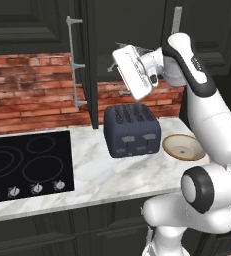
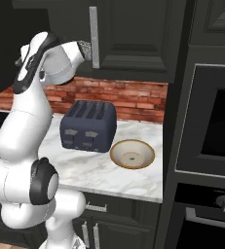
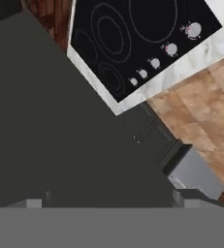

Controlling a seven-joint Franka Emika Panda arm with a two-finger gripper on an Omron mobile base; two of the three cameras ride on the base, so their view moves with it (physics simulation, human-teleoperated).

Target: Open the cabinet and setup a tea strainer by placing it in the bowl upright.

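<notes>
**End effector raised at the open cabinet, above the toaster**

The cabinet [image 1: 89,60] is the biggest thing here. Its left door stands swung out toward the camera, edge-on in the left base view, with the silver bar handle [image 1: 74,62] facing left; that door edge lies just left of the end effector. The right door, with its own bar handle [image 2: 94,44], is on the end effector's other side, close beside the wrist in the right base view.

Below the end effector runs the marble counter [image 1: 92,175], backed by a red brick wall [image 1: 27,90]. A black cooktop [image 1: 27,162] is set into the counter down and well to the left of the end effector.

A dark blue toaster [image 1: 132,131] stands on the counter almost straight beneath the end effector. The bowl [image 1: 183,147] sits on the counter just beside the toaster, below and to the right of the end effector, and holds nothing.

The end effector [image 1: 118,62] is held high, level with the cabinet opening, pointing left toward the open door. In the hand view its two tips [image 3: 36,202] sit far apart at the bottom corners with nothing between them, so the jaws look spread wide and unloaded, though the tips are small and partly cut off there. I can make out the tea strainer's mesh right at the end effector in the right base view.
</notes>
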